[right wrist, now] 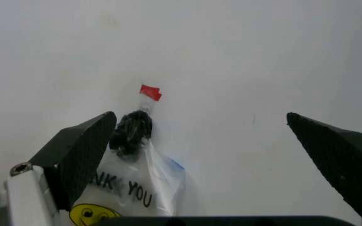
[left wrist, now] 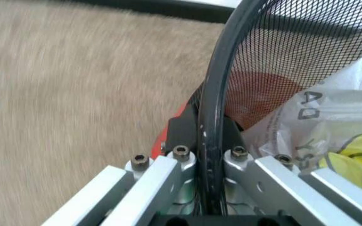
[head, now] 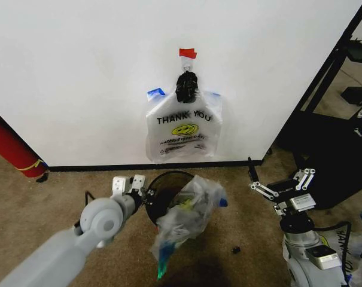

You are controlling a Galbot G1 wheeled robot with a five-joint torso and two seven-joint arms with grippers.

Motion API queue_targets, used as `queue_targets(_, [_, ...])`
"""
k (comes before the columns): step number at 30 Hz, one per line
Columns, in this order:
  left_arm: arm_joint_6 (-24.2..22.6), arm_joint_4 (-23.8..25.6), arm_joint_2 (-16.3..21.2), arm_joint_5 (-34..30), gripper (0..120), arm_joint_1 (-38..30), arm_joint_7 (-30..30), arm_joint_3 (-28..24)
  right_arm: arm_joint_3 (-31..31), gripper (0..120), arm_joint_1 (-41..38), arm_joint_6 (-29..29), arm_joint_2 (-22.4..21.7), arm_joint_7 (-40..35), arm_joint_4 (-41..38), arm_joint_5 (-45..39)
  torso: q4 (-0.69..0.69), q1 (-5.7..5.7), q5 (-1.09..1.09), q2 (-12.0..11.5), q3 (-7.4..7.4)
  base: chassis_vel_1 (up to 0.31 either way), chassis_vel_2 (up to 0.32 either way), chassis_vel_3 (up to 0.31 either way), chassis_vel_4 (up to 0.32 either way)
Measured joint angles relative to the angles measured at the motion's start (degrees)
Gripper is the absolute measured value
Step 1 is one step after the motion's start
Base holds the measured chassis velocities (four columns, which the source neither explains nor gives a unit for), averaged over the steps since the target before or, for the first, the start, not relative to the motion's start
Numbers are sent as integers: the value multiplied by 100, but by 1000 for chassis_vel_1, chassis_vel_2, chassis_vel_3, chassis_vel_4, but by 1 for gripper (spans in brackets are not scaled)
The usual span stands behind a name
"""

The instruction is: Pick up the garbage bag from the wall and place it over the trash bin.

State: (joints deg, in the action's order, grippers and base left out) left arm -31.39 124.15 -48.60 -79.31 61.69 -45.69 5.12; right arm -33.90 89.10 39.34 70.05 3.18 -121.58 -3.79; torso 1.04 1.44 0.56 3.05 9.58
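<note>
A garbage bag with "THANK YOU" print and a yellow smiley hangs by its knotted black top from a hook on the white wall, under a piece of red tape. Below it on the carpet stands the black mesh trash bin. A second, crumpled translucent bag lies over its near side and spills out. My left gripper is shut on the bin's rim; the red base and bag show through the mesh. My right gripper stands open to the bin's right, facing the wall bag.
A red cylinder leans at the wall on the left. A black rack and a large black object stand at the right. A small dark bit lies on the carpet. More plastic bags sit by my right arm.
</note>
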Motion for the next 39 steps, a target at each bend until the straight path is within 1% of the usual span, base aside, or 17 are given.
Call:
queue_targets(1, [239, 159, -83, -165, 0, 265, -293, 68, 2, 100, 13, 28, 11, 10, 1, 22, 0, 0, 1, 0, 0, 0, 0, 0, 0])
queue_targets(3, [512, 309, -212, -220, 0, 569, -506, 155, 6, 100, 41, 64, 33, 27, 1, 57, -1, 0, 2, 0, 0, 0, 0, 0, 0])
queue_targets(6, [1111, 314, -634, 193, 0, 1095, -706, 257, 9, 100, 80, 143, 68, 46, 1, 133, -1, 0, 0, 1, 0, 0, 0, 0, 0])
queue_targets(8, [1152, 296, -684, 240, 0, 1126, -719, 257, 9, 100, 84, 153, 71, 47, 1, 142, -1, 0, 0, 1, 0, 0, 0, 0, 0])
queue_targets(10, [1446, 103, -1122, 700, 0, 1317, -769, 238, 2, 100, 116, 211, 75, 50, -3, 184, 0, 0, 1, 1, 0, 0, 0, 0, 0])
queue_targets(12, [1577, 14, -1378, 975, 0, 1368, -778, 205, -6, 100, 144, 236, 79, 51, -22, 200, 0, 0, 2, 1, 0, 0, 0, 0, 0])
queue_targets(16, [1601, -115, -1535, 1136, 0, 1347, -805, 182, -16, 100, 189, 275, 81, 52, -34, 236, 1, 0, 1, 1, 0, 0, 0, 0, 0])
queue_targets(23, [1574, -357, -1403, 1546, 0, 1206, -580, 87, -25, 100, 180, 311, 95, 52, -12, 264, 1, 0, 1, 1, 1, 0, 0, 0, 0])
queue_targets(27, [1575, -246, -1276, 1794, 18, 1170, -383, 28, -23, 100, 136, 311, 120, 58, 45, 268, 0, 0, 0, 1, 0, 0, 0, 0, 0])
queue_targets(29, [1581, -219, -1256, 1822, 20, 1163, -368, 24, -22, 100, 131, 312, 123, 59, 59, 269, 0, 0, 1, 1, 0, 0, 0, 0, 0])
queue_targets(32, [1643, -199, -1130, 1952, 35, 1134, -330, 34, -14, 100, 115, 319, 141, 69, 111, 269, 0, 0, 1, 1, 1, 0, 0, 0, 0])
queue_targets(34, [1714, -193, -1072, 2075, 39, 1123, -289, 44, -12, 100, 110, 324, 148, 74, 124, 269, 0, 0, 2, 1, 1, 0, 0, 0, 0])
queue_targets(35, [1800, -174, -1012, 2228, 42, 1116, -220, 51, -12, 100, 107, 326, 154, 75, 133, 269, 0, 0, 2, 1, 1, 0, 0, 0, 0])
queue_targets(36, [1951, -120, -916, 2567, 49, 1114, -53, 55, -12, 100, 103, 327, 162, 76, 148, 269, 0, 0, 2, 1, 1, 0, 0, 0, 0])
queue_targets(37, [2123, -66, -814, 2964, 51, 1126, 207, 51, -12, 100, 100, 327, 168, 76, 161, 268, 0, 0, 2, 0, 1, 0, 0, 0, 0])
queue_targets(38, [2462, 2, -638, 3667, 57, 1178, 798, 41, -17, 100, 85, 316, 173, 57, 186, 264, 1, 0, 2, 1, 1, 0, 0, 0, 0])
queue_targets(39, [2664, 37, -523, 4074, 61, 1215, 1240, 39, -30, 100, 62, 269, 177, 1, 210, 267, 0, 0, 1, 1, 0, 0, 0, 0, 0])
